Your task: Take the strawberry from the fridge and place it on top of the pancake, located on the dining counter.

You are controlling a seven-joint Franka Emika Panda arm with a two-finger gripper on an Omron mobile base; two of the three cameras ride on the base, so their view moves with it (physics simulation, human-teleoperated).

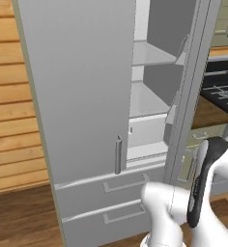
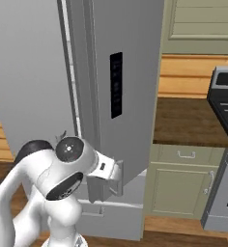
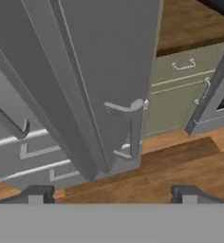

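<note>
Two dark fingertips (image 3: 38, 193) sit far apart at the bottom of the hand view, so the gripper (image 3: 113, 194) is wide open, holding nothing, touching nothing. Bar handle (image 3: 135, 128) of the swung-out right door (image 3: 109, 57) stands just ahead of it, toward 12 o'clock, apart from both fingertips.

Counts: one fridge (image 1: 82, 96), two upper doors (left door (image 1: 77, 82) closed, right one open), two lower drawers (image 1: 111, 193), two bare white shelves (image 1: 149, 55) inside. Can't spot the strawberry from these angles.

Room: brown wood floor (image 3: 180, 166), light wood-plank wall (image 1: 9, 96) at 9 o'clock of the fridge in the left base view, dark tabletop (image 2: 188, 123) over green-grey cabinets (image 2: 178, 183) at 3 o'clock, and a dark stove (image 2: 224, 103) beyond.
</note>
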